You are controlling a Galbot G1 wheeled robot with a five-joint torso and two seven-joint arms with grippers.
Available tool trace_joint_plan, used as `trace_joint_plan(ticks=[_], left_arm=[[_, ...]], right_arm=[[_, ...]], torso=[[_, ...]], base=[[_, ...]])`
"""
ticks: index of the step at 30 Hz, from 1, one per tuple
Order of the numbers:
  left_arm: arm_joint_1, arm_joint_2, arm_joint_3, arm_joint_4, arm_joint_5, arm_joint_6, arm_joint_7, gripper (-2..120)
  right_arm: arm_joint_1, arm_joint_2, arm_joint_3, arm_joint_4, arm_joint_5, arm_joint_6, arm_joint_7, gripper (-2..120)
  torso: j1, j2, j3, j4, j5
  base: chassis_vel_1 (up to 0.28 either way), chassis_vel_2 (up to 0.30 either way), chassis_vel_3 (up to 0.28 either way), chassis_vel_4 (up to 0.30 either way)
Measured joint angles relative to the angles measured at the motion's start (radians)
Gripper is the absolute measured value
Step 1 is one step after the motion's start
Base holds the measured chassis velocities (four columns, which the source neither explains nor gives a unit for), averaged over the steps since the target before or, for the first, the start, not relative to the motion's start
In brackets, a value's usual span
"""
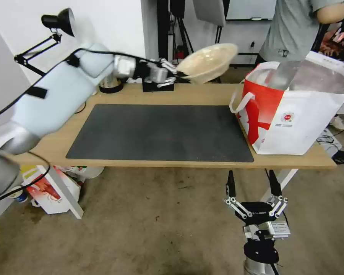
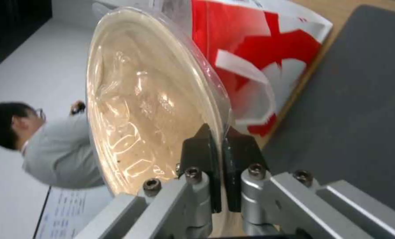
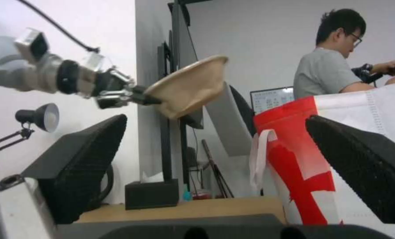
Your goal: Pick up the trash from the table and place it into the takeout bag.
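Observation:
The trash in hand is a shallow oval tan lidded container (image 1: 208,61) (image 3: 188,86), tilted in the air over the table's (image 1: 202,93) far edge. My left gripper (image 1: 177,74) (image 2: 218,132) is shut on its rim, and the clear lid (image 2: 140,99) faces the wrist camera. The red-and-white takeout bag (image 1: 294,118) (image 2: 259,43) (image 3: 303,166) stands open at the table's right end, to the right of the container and lower. A dark grey mat (image 1: 160,131) lies bare in the middle. My right gripper (image 1: 252,179) hangs open below the table's front edge, holding nothing.
A black tissue box (image 1: 158,86) (image 3: 151,194) stands at the table's far edge under my left wrist. A black desk lamp (image 1: 59,21) rises at the far left. A person (image 1: 294,26) stands behind the bag. A white printed box (image 1: 46,191) sits on the floor under the table.

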Motion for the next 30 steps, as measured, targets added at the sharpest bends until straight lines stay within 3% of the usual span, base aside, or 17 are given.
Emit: trace_joint_plan(ticks=[19, 30], left_arm=[[-0.128, -0.24, 0.05, 0.163, 0.031, -0.006, 0.024, 1], [-0.194, -0.323, 0.068, 0.239, 0.049, -0.015, 0.045, 1]], right_arm=[[0.0, 0.0, 0.0, 0.0, 0.0, 0.0, 0.0, 100], [0.0, 0.0, 0.0, 0.0, 0.0, 0.0, 0.0, 100]], torso=[[0.0, 0.0, 0.0, 0.0, -0.0003], [0.0, 0.0, 0.0, 0.0002, -0.0003]], base=[[0.0, 0.0, 0.0, 0.0], [0.0, 0.0, 0.0, 0.0]])
